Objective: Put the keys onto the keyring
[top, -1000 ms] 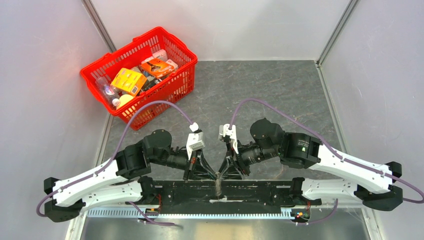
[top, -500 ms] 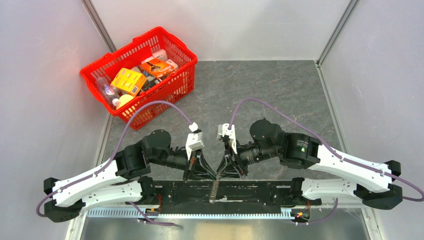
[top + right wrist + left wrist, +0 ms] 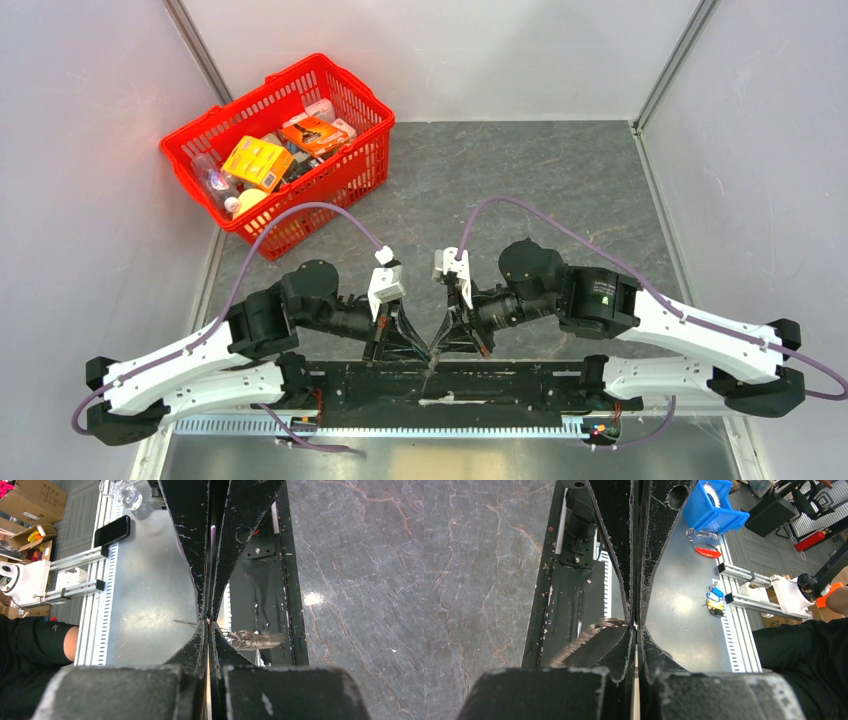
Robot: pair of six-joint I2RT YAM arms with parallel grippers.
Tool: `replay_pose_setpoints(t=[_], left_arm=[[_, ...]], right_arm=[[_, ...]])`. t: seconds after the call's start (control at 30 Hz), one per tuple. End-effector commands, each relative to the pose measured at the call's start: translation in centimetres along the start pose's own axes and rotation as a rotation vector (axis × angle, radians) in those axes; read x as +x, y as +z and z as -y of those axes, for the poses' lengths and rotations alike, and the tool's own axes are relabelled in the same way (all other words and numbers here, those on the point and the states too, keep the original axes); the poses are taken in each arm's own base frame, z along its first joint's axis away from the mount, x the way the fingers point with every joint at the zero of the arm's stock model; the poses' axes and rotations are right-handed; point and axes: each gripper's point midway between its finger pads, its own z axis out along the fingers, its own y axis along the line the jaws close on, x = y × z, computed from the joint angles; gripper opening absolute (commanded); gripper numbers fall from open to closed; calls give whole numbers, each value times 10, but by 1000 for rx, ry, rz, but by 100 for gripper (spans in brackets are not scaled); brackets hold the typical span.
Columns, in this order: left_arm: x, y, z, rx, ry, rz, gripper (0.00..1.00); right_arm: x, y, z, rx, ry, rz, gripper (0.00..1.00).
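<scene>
My left gripper (image 3: 424, 352) and right gripper (image 3: 441, 350) meet tip to tip over the black base bar, both shut. The keyring (image 3: 432, 367) hangs between them as a blurred grey strand. In the left wrist view the keyring (image 3: 585, 637) trails down-left from my left gripper's (image 3: 637, 625) pinch. In the right wrist view the wire loops of the keyring (image 3: 251, 639) sit just right of my right gripper (image 3: 207, 620), and a thin silvery sliver (image 3: 184, 623) pokes out on the other side. The keys, with their green head, are hidden.
A red basket (image 3: 355, 170) full of packages stands at the back left. The black base bar (image 3: 520, 384) and a slotted metal rail (image 3: 400, 430) run along the near edge. Grey walls close in both sides. Off the table lie a phone (image 3: 112, 530) and a blue bin (image 3: 714, 507).
My right gripper's jaws have closed from partly open to shut at the left gripper's tips. The dangling keyring has swung and now hangs shorter. The left gripper stayed shut.
</scene>
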Motion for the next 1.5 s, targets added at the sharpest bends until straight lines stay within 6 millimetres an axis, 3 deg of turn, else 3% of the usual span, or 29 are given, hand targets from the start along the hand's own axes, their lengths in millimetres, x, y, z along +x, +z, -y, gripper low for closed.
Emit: replay_pose_setpoints(t=[0.0, 0.17, 0.33, 0.7, 1.07, 1.47], left_arm=[[-15, 0, 10, 41, 49, 50, 9], [-15, 1, 5, 18, 31, 56, 37], [-21, -1, -1, -23, 30, 109, 48], [-46, -21, -5, -88, 76, 336, 48], [-63, -35, -12, -157, 86, 451, 47], [-77, -33, -6, -115, 94, 513, 47]], right_arm=[[-23, -7, -15, -28, -56, 78, 0], [-30, -11, -15, 4, -70, 120, 0], [-40, -21, -14, 46, -69, 202, 0], [-58, -30, 0, 154, 28, 341, 0], [-70, -34, -5, 118, 91, 479, 0], [-89, -42, -19, 45, 83, 608, 0]])
